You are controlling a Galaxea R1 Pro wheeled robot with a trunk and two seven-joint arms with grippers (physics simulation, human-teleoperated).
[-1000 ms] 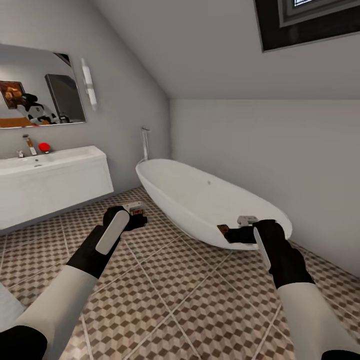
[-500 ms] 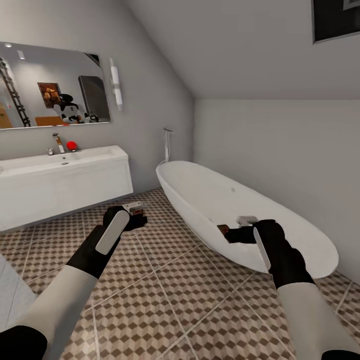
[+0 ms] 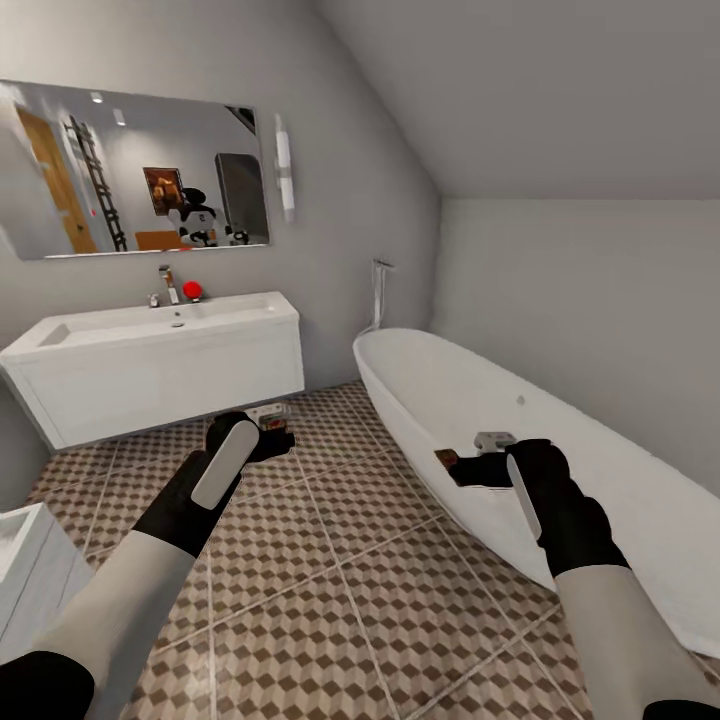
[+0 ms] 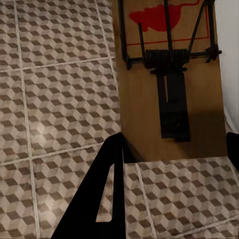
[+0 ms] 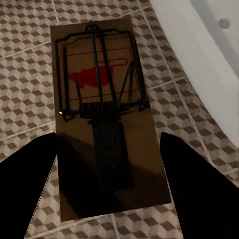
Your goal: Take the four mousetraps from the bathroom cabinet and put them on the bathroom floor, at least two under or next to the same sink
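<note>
I hold two mousetraps, my left gripper [image 3: 275,440] clamping one mousetrap [image 4: 169,94], my right gripper [image 3: 462,468] clamping the other mousetrap [image 5: 107,119], over the bathroom floor [image 3: 340,560].

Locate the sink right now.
In the head view the sink is a long white vanity against the left wall, under the mirror, left of the bathtub and beyond the left gripper over the tiled floor.

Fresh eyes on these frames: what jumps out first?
Each gripper carries a mousetrap above the bathroom floor: the left gripper holds one mousetrap, the right gripper another mousetrap with a red mouse print. The white bathtub runs along the right, the sink sits below the mirror at left.
</note>
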